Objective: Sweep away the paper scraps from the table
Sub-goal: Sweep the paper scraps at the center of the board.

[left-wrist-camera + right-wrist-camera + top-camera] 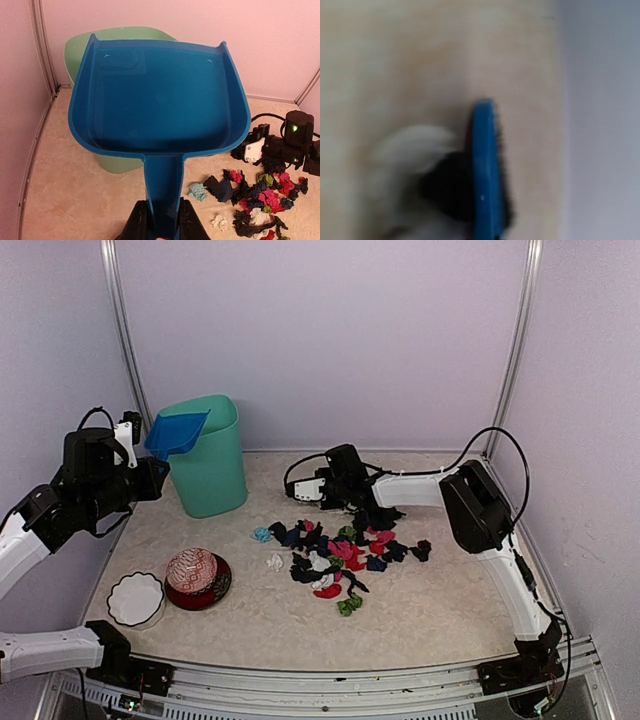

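The left gripper (161, 220) is clenched on the handle of a blue dustpan (160, 95), holding it raised over a green bin (212, 465) that stands near the back left corner of the table (430, 610). The paper scraps (335, 555), mostly black with pink, red, white, green and teal bits, lie heaped around the table's middle. The right gripper (308, 490) sits low at the back edge of that heap, closed tight on a blue hand brush (485, 170), though its wrist view is badly blurred. Near the front left corner are a white bowl (135, 598) and a patterned red bowl (192, 570).
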Controlling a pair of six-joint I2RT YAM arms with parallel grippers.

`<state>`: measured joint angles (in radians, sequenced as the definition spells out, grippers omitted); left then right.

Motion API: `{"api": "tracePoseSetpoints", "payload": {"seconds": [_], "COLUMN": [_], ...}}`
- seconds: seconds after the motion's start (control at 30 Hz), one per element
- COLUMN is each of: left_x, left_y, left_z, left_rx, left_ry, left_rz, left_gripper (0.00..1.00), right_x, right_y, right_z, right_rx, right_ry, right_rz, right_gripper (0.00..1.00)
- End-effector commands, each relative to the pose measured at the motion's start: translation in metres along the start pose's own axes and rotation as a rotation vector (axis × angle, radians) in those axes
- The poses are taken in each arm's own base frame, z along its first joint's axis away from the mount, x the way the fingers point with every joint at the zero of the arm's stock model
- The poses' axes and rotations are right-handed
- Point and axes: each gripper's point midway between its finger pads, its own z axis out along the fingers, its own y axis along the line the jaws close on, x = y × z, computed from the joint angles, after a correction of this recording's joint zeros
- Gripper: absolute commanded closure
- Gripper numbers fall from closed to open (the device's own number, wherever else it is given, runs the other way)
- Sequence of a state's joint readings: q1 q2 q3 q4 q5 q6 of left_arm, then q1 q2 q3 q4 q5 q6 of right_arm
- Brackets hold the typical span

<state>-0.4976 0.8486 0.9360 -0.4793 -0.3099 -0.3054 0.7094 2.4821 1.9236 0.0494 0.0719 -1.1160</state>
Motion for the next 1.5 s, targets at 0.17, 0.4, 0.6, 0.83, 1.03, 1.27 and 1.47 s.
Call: {"api": "tracePoseSetpoints", "payload": {"seconds": [0.17, 0.4, 0.6, 0.83, 1.03, 1.27, 1.47], "left_x": [-0.005, -0.005, -0.005, -0.005, -0.007, -0.007, -0.008], "left_y": [0.002, 0.002, 0.002, 0.001, 0.001, 0.0, -0.001], "left_z": [-0.002, -0.002, -0.001, -0.002, -0.003, -0.004, -0.006], "left_rx": [0.0, -0.002, 0.001, 0.005, 0.006, 0.015, 0.021], "left_ry": [-0.026, -0.025, -0.025, -0.025, -0.032, -0.035, -0.039], "left_rz": [0.002, 0.003, 0.001, 0.001, -0.001, -0.002, -0.002], "left_gripper": [1.0, 1.0, 1.0, 1.0, 1.0, 1.0, 1.0], "right_x": [-0.016, -0.027, -0.034, -0.063, -0.113, -0.165, -0.188], "right_y": [0.064, 0.081, 0.082, 0.021, -0.013, -0.031, -0.033], "right_z": [-0.057, -0.113, -0.155, -0.2, -0.228, -0.237, -0.217], "right_rx": [-0.275, -0.377, -0.384, -0.125, -0.017, -0.024, -0.156], "right_ry": [-0.138, -0.183, -0.165, -0.166, -0.264, -0.418, -0.518], "right_rz": [0.017, 0.01, -0.024, -0.055, 0.073, 0.496, 1.049], "right_gripper": [1.0, 1.0, 1.0, 1.0, 1.0, 1.0, 1.0]}}
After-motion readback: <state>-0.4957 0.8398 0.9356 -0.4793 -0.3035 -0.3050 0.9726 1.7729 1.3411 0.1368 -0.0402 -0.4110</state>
